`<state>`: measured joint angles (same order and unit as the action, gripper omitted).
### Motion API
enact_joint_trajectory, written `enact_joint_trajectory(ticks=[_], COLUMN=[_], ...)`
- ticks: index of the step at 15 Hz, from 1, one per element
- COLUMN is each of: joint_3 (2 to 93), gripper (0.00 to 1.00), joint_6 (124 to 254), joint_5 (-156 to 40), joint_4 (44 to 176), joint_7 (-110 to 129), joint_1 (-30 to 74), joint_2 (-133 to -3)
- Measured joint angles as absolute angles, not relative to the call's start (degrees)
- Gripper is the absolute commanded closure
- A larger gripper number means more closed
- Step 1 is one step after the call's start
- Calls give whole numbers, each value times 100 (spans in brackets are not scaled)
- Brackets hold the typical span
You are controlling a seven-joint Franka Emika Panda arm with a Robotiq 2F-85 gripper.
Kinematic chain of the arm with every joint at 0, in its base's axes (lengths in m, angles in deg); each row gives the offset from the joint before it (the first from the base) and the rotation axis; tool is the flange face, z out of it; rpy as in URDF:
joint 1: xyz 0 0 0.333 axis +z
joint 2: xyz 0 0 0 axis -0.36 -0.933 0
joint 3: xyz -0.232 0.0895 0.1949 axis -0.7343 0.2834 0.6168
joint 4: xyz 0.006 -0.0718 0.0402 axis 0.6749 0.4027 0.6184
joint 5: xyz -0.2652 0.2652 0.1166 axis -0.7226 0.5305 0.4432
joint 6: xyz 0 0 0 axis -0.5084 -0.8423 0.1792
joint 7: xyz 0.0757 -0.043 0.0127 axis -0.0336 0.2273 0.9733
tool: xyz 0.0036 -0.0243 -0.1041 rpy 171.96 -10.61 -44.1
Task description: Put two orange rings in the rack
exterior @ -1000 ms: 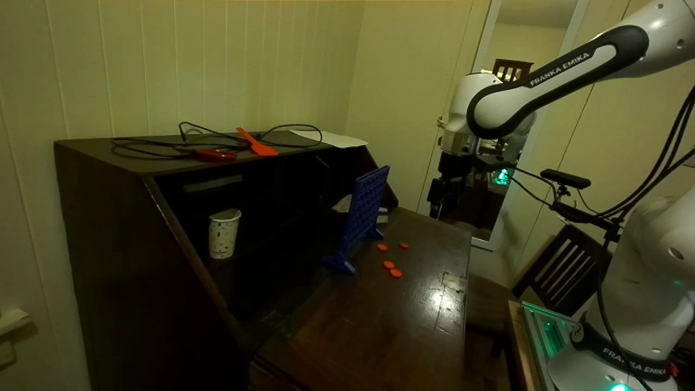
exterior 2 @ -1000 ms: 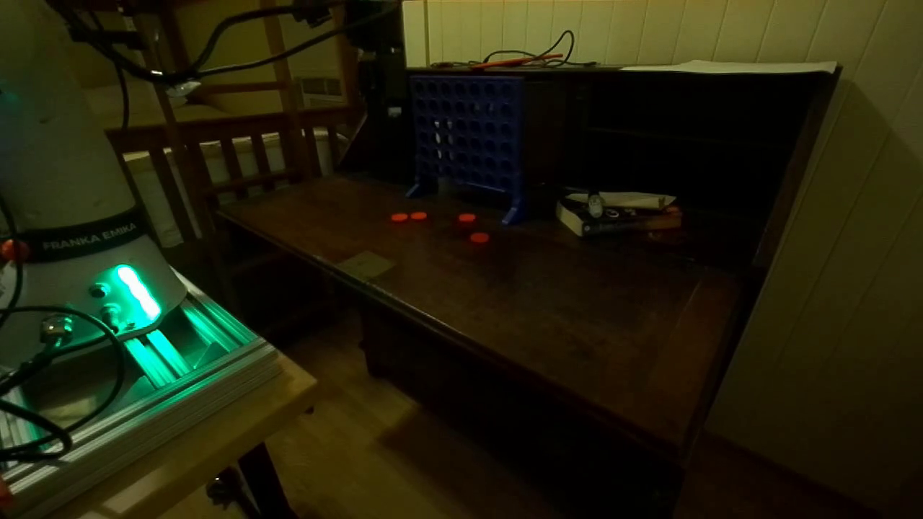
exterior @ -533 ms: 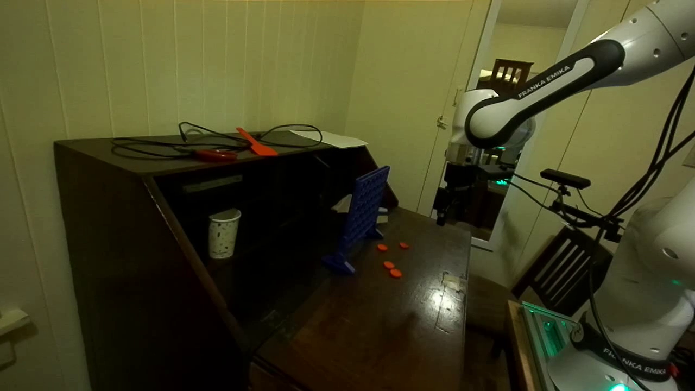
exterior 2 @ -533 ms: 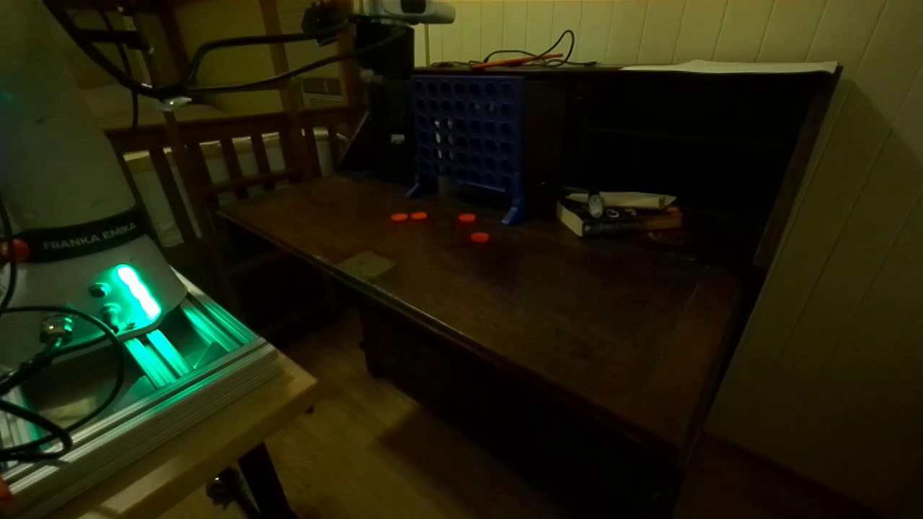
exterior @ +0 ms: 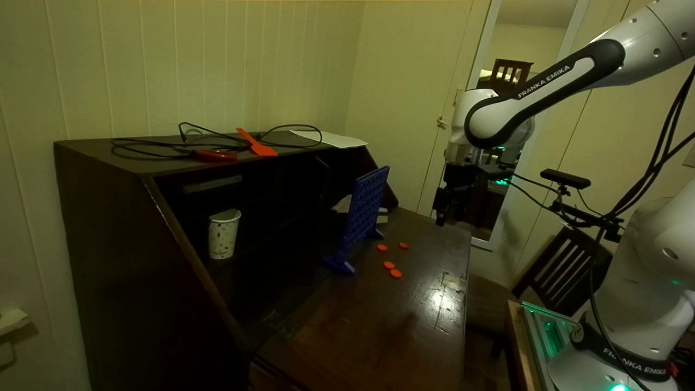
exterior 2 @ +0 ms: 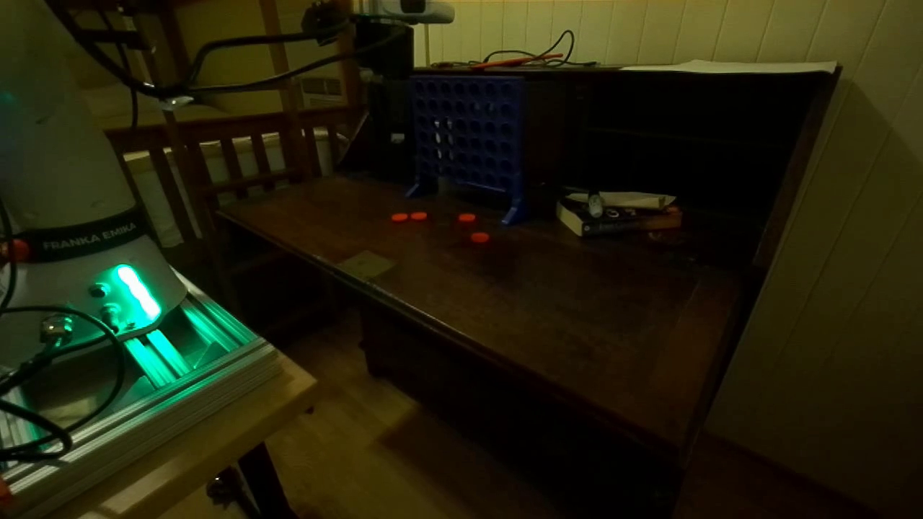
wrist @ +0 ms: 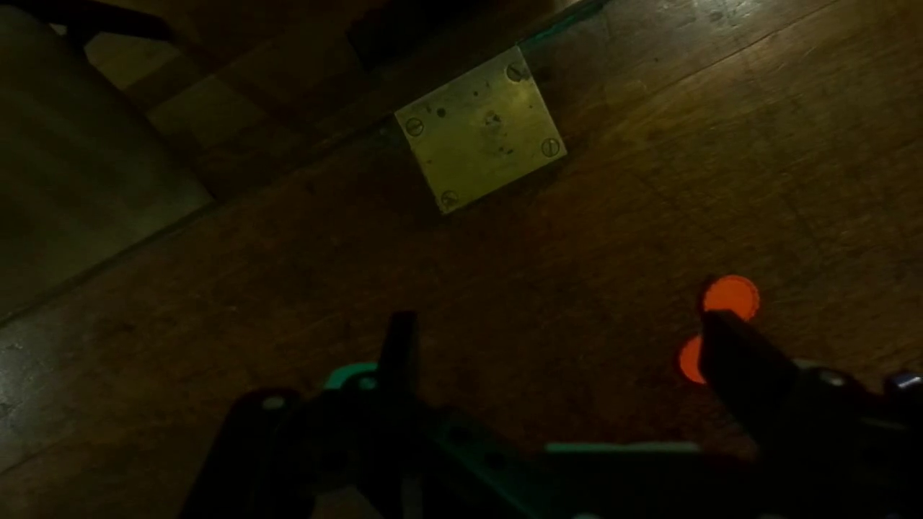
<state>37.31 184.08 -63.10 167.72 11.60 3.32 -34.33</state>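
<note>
Orange rings (exterior: 396, 273), four of them, lie flat on the table (exterior: 369, 331) in both exterior views, near the foot of the rack (exterior: 365, 205). They look like thin, solid discs, smooth and plastic-looking; the wrist view shows two at right, one with a finely notched rim, the lower partly covered by the dark fingers (wrist: 746, 375). Those fingers are released, spread well apart, brown wood visible between them.

The rack is an upright deep-blue panel, pierced by rows of round holes and standing on splayed feet. Beneath it the table is dark, scuffed, glossy wood with visible grain. A brass-coloured plate (wrist: 483, 130), squarish and pitted, with a slotted screw at each corner, sits in the upper middle of the wrist view.

At left in an exterior view, the wooden hutch (exterior: 136, 244) holds a tapered, speckled white cup (exterior: 223, 237); its contents cannot be made out. On top lie a flat-bladed orange-red spatula (exterior: 259, 145), looped black cable and a white paper sheet (exterior: 329, 139). A thick book (exterior 2: 624, 222) with pale page edges rests right of centre in an exterior view.
</note>
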Motion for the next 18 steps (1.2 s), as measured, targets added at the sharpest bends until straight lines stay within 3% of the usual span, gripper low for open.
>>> enact_joint_trajectory(ticks=[7, 12, 18], joint_3=[3594, 3271, 3216], gripper=[0, 0, 0], joint_6=[19409, 20561, 20845], joint_5=[-6284, -5510, -4131], joint_4=[16728, 16566, 16035], joint_7=[1406, 2928, 4754], joint_1=[334, 491, 563], joint_2=[-3800, -4533, -5397])
